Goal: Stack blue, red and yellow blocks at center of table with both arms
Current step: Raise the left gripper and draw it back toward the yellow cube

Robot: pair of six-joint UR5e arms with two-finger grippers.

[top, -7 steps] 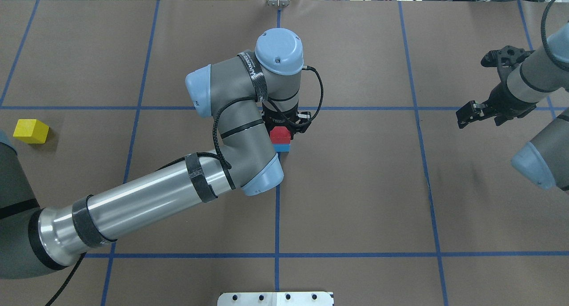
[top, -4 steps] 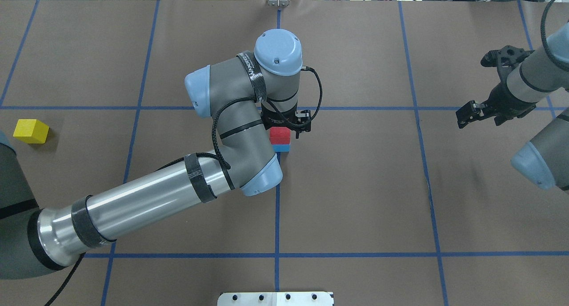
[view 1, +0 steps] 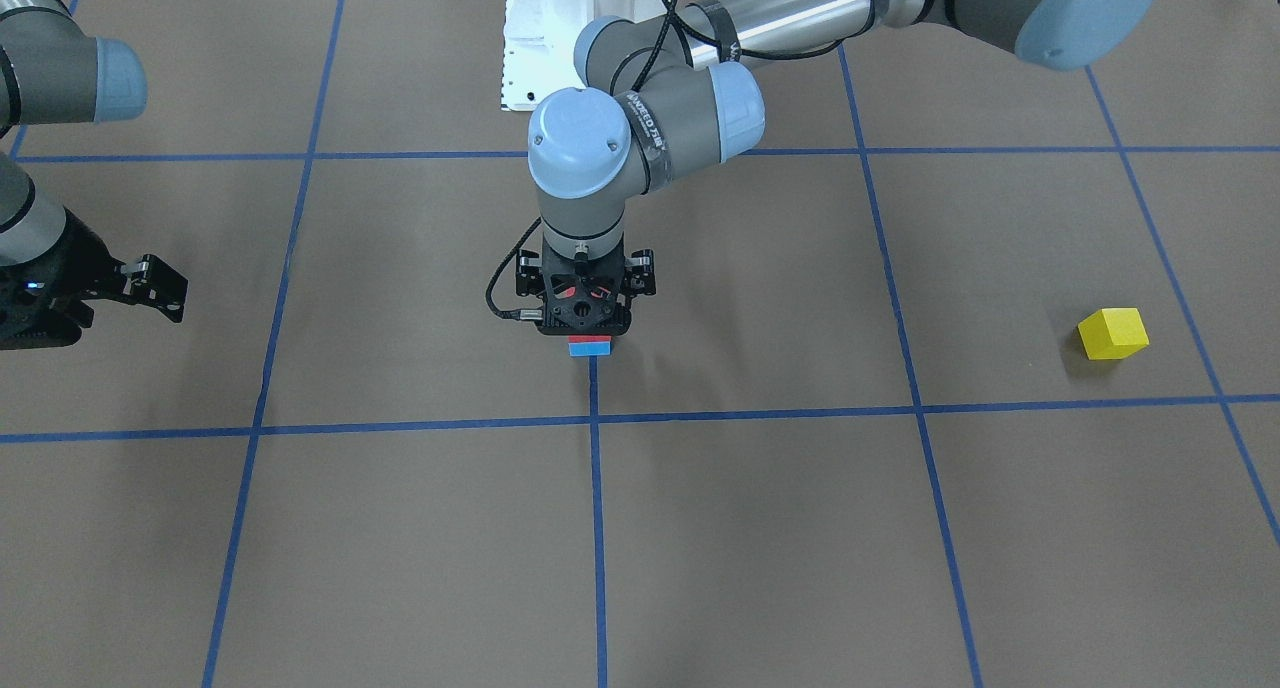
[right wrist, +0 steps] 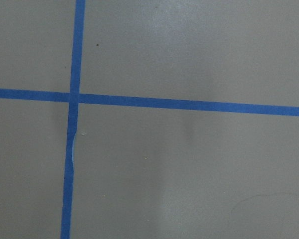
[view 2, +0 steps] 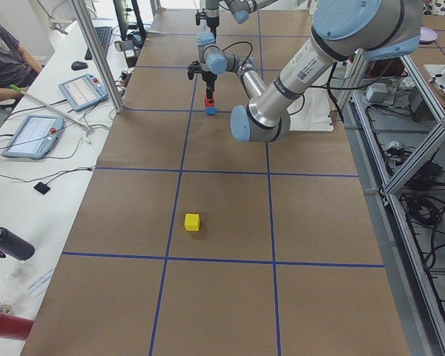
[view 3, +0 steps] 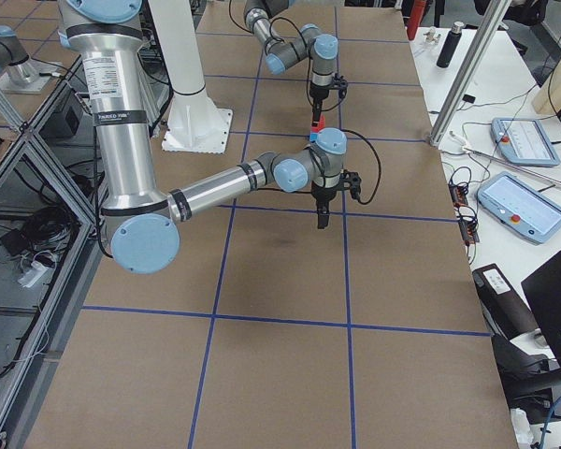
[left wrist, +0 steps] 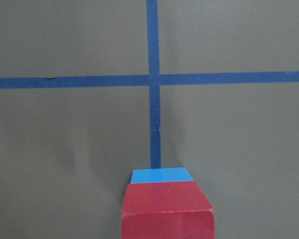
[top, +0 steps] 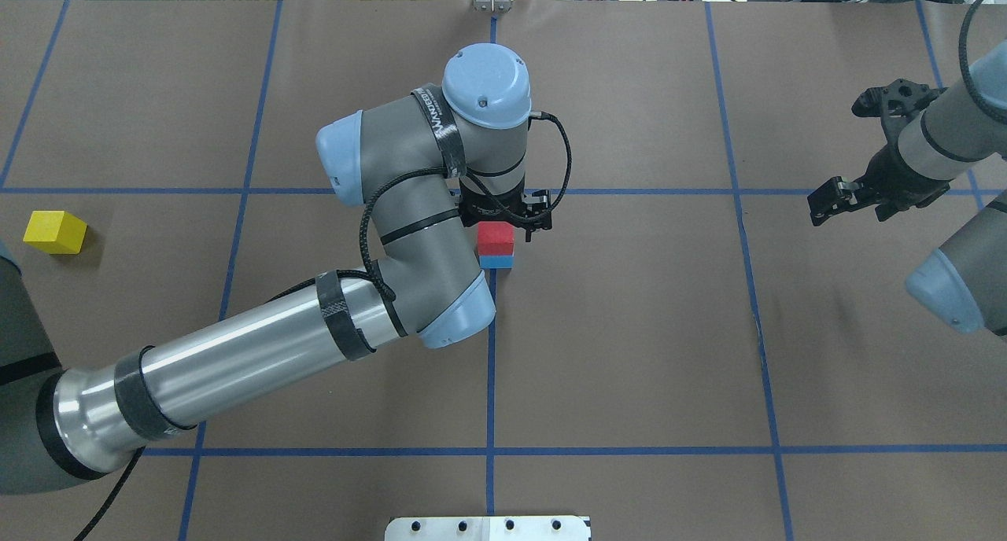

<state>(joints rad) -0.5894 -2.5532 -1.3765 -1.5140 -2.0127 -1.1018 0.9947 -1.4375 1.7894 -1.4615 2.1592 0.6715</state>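
Stack check: red block (top: 496,238) is sitting squarely on blue block (top: 496,261), edges lining up on the sides in view. The two-high stack is resting at the centre of the table (top: 629,329), on the lengthwise tape line (left wrist: 154,127) and near a crossing of the lines. The left arm (top: 260,344) is reaching in from the robot's left with its wrist pointing straight down. The left gripper (view 1: 589,330) is hanging directly over the stack, jaws standing apart to either side of the red block's upper part. Red is showing through the gripper frame in the front-facing view. The red block is bearing down on the blue one rather than hanging from the fingers. The yellow block (top: 55,232) is lying alone on the robot's left side of the table, well apart from the stack and from both grippers, turned slightly against the tape grid. The right arm (top: 944,132) is holding out at the robot's right side. The right gripper (view 3: 320,221) is pointing down and hovering above the brown table cover, near another tape crossing and well apart from all three blocks. Its fingers are showing dark and foreshortened in every view, but they are apart. An operator (view 2: 4,52) is sitting at the side bench beside two tablets (view 2: 33,133).
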